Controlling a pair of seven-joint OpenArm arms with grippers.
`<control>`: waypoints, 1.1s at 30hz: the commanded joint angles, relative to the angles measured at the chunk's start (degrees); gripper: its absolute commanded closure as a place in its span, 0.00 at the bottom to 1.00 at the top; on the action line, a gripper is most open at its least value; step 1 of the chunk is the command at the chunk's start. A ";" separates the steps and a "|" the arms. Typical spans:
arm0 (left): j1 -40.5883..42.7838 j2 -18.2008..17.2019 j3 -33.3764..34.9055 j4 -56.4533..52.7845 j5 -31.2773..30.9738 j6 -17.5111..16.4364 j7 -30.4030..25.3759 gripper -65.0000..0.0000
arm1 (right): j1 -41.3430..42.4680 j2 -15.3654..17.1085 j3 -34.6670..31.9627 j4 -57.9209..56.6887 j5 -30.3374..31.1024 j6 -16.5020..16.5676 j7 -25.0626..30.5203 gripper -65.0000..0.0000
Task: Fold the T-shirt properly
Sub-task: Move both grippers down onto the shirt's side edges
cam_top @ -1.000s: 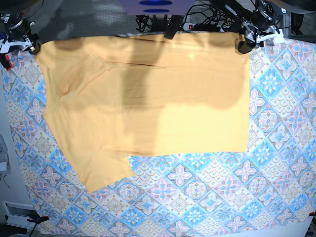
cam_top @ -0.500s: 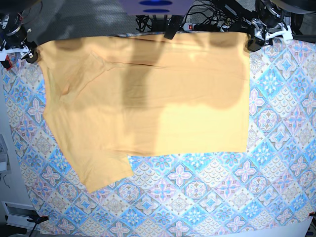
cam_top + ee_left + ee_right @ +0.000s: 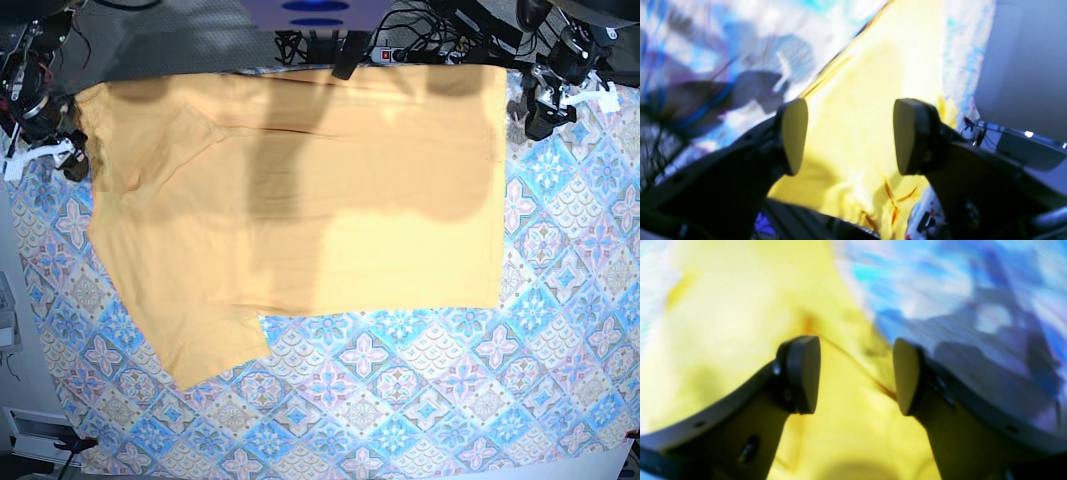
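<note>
So the T-shirt (image 3: 300,200) is lying flat on the tablecloth (image 3: 420,400), folded over on itself so it makes a wide rectangle along the far edge of the table, with one sleeve (image 3: 205,345) sticking out toward the near side at the lower left in the base view. Nothing here is any kind of bin or box, just cloth on cloth.

The left gripper (image 3: 540,112) is just beside the shirt's far corner on the base view's right, jaws spread wide with nothing between them; its wrist view is blurry, with yellow fabric (image 3: 867,100) below the gap. The right gripper (image 3: 62,160) sits at the opposite far corner, also spread and empty, and its wrist view shows the shirt (image 3: 723,323) and a thin dark trim line (image 3: 853,363) underneath.
</note>
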State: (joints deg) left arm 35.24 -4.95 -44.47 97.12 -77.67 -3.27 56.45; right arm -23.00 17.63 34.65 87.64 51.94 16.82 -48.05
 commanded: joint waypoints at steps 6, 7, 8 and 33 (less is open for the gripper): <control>-4.96 -3.97 -0.41 1.65 1.49 -0.20 0.13 0.39 | 3.36 1.41 -4.19 0.76 0.32 0.02 0.98 0.49; -6.28 -4.24 -0.32 1.65 2.28 -0.20 0.13 0.39 | 4.06 1.41 -4.90 0.76 0.32 0.02 0.98 0.49; -7.86 -4.50 -0.24 1.65 2.99 -0.20 0.30 0.39 | 4.67 1.41 -5.51 0.76 0.32 0.02 0.98 0.49; -48.12 -7.58 8.64 -24.90 27.69 -0.29 2.94 0.39 | 22.26 1.14 -22.13 -6.98 -11.37 0.02 1.33 0.49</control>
State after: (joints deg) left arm -11.64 -11.44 -35.68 71.40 -48.95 -3.22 59.99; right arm -1.45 18.00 12.32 79.77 39.94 16.67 -47.64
